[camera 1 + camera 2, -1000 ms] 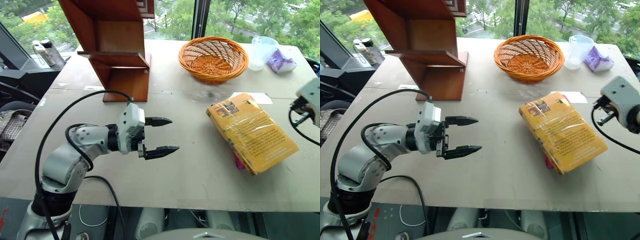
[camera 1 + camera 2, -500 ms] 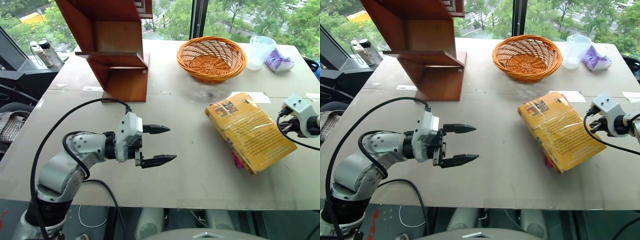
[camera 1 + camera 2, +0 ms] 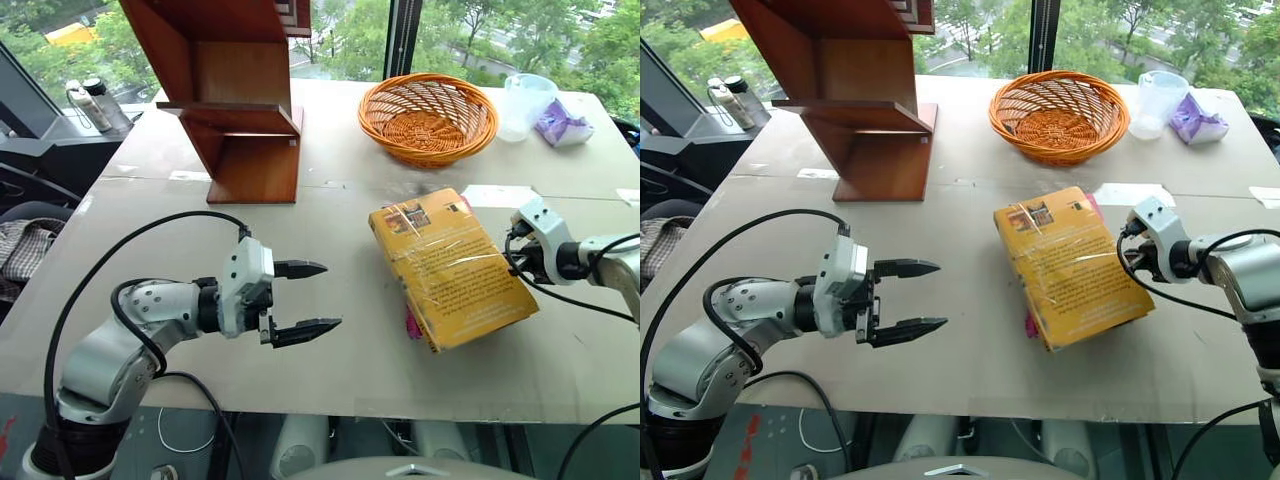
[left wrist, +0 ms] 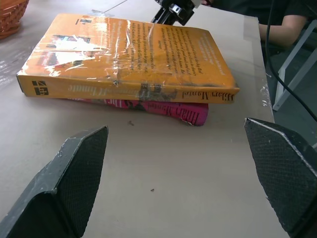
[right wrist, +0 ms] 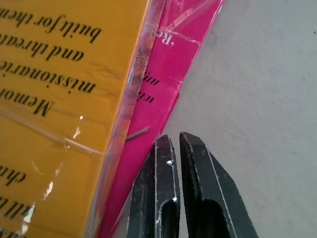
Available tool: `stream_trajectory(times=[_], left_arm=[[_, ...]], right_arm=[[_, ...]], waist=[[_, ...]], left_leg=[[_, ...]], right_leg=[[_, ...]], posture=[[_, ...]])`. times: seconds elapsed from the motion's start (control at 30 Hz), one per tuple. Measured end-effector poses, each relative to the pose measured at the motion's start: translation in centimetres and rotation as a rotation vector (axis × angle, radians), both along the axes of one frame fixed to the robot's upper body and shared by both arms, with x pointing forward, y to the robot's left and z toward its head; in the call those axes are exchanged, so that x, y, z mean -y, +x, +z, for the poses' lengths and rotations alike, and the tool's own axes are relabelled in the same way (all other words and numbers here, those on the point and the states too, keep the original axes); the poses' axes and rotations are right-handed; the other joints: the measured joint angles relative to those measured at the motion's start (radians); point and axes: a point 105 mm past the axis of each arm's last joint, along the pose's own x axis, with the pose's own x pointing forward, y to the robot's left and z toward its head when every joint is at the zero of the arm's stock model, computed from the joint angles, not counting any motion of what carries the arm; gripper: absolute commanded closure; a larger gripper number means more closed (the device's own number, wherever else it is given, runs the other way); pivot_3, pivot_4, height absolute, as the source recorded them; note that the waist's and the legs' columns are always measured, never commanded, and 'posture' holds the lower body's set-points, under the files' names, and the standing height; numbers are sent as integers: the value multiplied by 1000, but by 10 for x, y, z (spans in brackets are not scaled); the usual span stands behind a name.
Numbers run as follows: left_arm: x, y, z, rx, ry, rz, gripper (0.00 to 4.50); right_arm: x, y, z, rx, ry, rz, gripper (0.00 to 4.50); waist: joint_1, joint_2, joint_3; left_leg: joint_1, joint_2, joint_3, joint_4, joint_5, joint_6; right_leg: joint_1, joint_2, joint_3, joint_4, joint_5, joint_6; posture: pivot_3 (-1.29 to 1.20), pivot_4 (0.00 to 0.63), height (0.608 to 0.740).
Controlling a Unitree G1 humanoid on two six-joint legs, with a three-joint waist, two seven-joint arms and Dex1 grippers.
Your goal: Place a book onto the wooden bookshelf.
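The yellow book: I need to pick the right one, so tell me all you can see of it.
The yellow book is a thick paperback in glossy plastic wrap, with a small picture and dark text on its cover. It lies flat on a pink book, on the table, right of the open left tool. The shut right tool is at its edge.

The pale counter (image 3: 330,215) carries the wooden bookshelf (image 3: 235,95) standing at about eleven o'clock, and an orange wicker basket (image 3: 428,117) at one o'clock. A clear plastic cup (image 3: 526,104) and a small purple packet (image 3: 562,124) sit just beside each other at two o'clock. At about three o'clock a pink book (image 4: 171,109) lies flat on the counter with the book (image 3: 448,272) stacked on top of it, and a white slip of paper (image 3: 497,195) lies just beyond them.
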Motion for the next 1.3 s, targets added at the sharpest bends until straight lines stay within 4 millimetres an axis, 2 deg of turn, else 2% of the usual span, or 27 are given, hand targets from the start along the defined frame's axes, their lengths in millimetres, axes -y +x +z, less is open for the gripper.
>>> stream_trajectory(times=[0.03,0.13,0.23,0.3,0.47,0.63,0.83,0.93,1.03,1.07,1.17,1.23,1.27,1.3], left_arm=[[-1,0,1,4,1,2,0],[-11,0,3,10,-2,29,0],[-22,-4,-1,-15,3,44,0],[-27,-3,-4,-26,1,59,0],[-29,-3,-6,-27,-2,65,0],[-31,-3,-7,-32,-2,73,0],[-35,-3,-13,-56,2,116,0],[-38,4,-17,-114,-7,191,0],[-36,7,-20,-189,-21,226,0],[-34,9,-19,-223,-38,231,0],[-33,17,-18,-414,-123,256,0],[-29,22,-17,-541,-187,254,0],[-28,25,-16,-577,-207,253,0],[-24,27,-15,-619,-231,249,0]], right_arm=[[5,-1,3,7,-7,-21,4432],[21,-5,33,99,-21,-74,4432],[12,-8,49,159,-20,-46,4432],[1,-8,45,160,-12,-16,4432],[-29,-12,22,111,-39,101,4432],[-51,-14,20,122,-5,178,4432],[-56,-10,26,180,5,203,4432],[-49,-19,29,294,72,262,4432],[-35,-37,34,335,127,334,3543],[-27,-47,35,349,141,350,3390],[-3,-80,41,359,237,359,1909],[2,-92,56,403,274,372,1020],[2,-95,63,428,281,386,435],[2,-100,72,456,291,400,77]], waist=[[-1,0,0],[-7,0,0],[-18,0,0],[-19,0,0],[-17,0,0],[-15,0,0],[-12,0,0],[3,0,0],[4,-1,0],[7,-1,0],[11,0,0],[1,0,0],[-5,0,0],[-8,-1,0]], left_leg=[[0,0,0,0,0,0],[1,1,0,0,0,0],[3,3,0,-1,0,0],[3,3,-1,0,0,0],[1,1,0,0,0,0],[0,1,0,0,0,0],[1,2,0,0,0,0],[0,1,-1,0,0,0],[0,1,-1,0,0,0],[0,1,-2,0,0,0],[3,1,-5,0,0,0],[5,2,-6,1,0,0],[7,2,-6,1,0,0],[12,2,-6,1,0,0]], right_leg=[[0,0,0,0,0,-1],[0,1,0,0,0,0],[0,3,0,1,0,-1],[0,3,-1,1,-1,0],[0,0,-1,1,0,-1],[-1,0,0,0,0,-1],[-1,0,-1,0,0,-1],[-1,0,-1,0,0,0],[1,0,-1,-1,1,2],[2,0,-2,-1,0,3],[4,1,-4,0,-1,6],[5,2,-4,2,-2,6],[8,2,-4,2,-2,5],[11,2,-3,2,-3,4]], posture=[[0,150,733],[0,150,733],[0,150,733],[0,150,733],[0,150,733],[0,150,733],[0,150,733],[0,150,733],[0,150,733],[0,150,733],[0,150,733],[0,150,733],[0,150,733],[0,150,733]])
